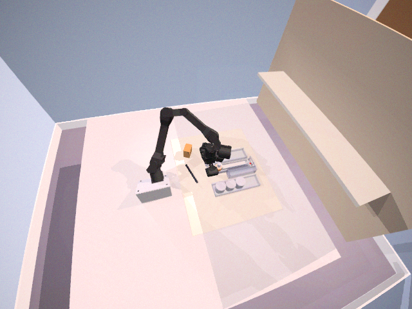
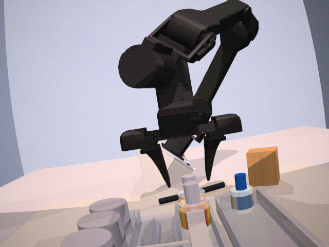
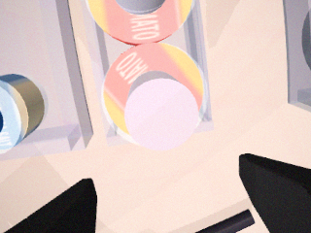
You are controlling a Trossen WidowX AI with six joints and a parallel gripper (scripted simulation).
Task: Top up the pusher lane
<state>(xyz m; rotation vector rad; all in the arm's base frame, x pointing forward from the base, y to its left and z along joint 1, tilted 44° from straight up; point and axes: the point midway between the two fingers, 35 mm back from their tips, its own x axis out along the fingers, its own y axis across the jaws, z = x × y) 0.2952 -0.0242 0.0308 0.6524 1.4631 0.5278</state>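
The front tomato-label jar [image 2: 188, 177] [image 3: 117, 87] with a pale cap stands upright in the sprung lane [image 1: 232, 162] [image 3: 208, 118], by the low front stop [image 3: 194, 130]. The matching older jar [image 2: 183, 216] [image 3: 146, 29] is directly behind it, in line; the two look touching in the wrist view. The white pusher [image 2: 197, 217] is behind the older jar; their contact is hard to see. My gripper [image 2: 188, 182] [image 3: 167, 178] is open and empty, its fingertips in front of the lane and clear of both jars. The jars' bases are mostly hidden.
A blue-capped jar [image 2: 242, 201] [image 3: 31, 107] stands in the neighbouring tray [image 3: 49, 58]. On the other side, three grey cylinders [image 1: 230, 184] [image 2: 99, 220] stand in another tray [image 1: 254, 182]. A black rod [image 1: 191, 173] [image 2: 214, 187] [image 3: 228, 224] and an orange block [image 1: 187, 150] [image 2: 262, 169] lie nearer the arm base.
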